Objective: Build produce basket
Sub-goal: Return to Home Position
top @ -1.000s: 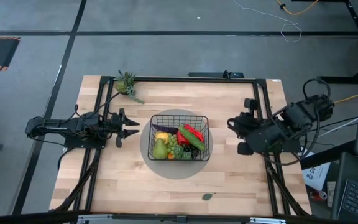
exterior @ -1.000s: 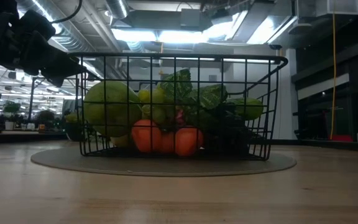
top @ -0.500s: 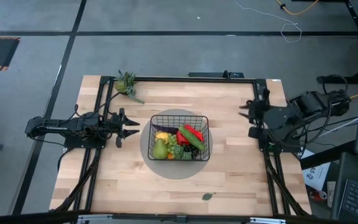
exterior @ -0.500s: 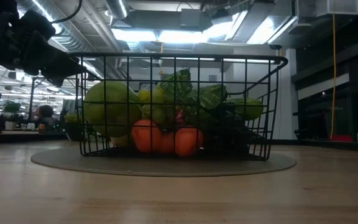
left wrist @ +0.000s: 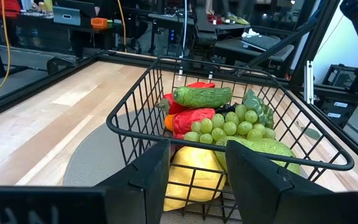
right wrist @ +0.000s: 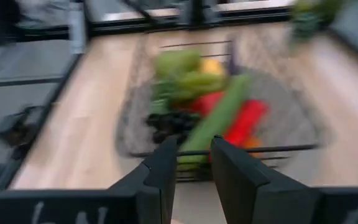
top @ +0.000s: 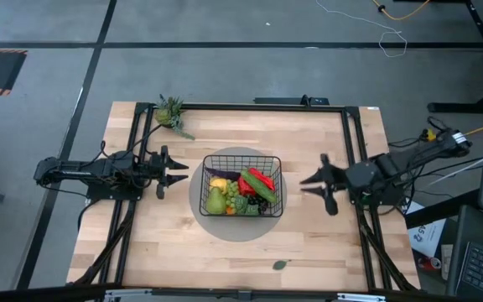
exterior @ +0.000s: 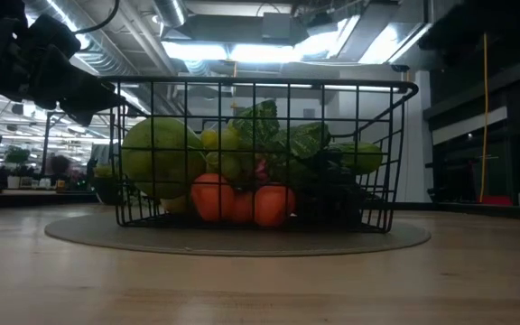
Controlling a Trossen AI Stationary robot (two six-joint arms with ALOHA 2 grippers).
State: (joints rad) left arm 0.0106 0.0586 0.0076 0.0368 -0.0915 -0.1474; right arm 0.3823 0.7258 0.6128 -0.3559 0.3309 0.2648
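Sitting loaded: basket between both grippers

Basket on a round grey mat, mid-table. Left gripper level with it, jaws released, nothing between them. The basket's near wall lies straight ahead of the fingertips, close but apart. Right gripper on the opposite side, jaws likewise released and empty, aimed at the basket from farther off.

Contents ahead of the left jaws:
- Yellow fruit and pear nearest.
- Green grapes piled behind them.
- Red peppers beyond the grapes.
- Cucumber lying across the top.

Ahead of the right jaws the cucumber runs slantwise over the peppers, beside a dark clump that looks like grapes. Low view: oranges on the basket floor, pear pressed against the mesh.

Hard to make out:
- Items at the back in the low view, masked by leaves and mesh.
- How many oranges in all.
- A dark arm part cut off at the low view's upper corner; cannot tell which arm.
- Yellow fruit, partly hidden by the left fingers.

Outside the basket: a leafy sprig well off from the left jaws, and a small green scrap far from both.
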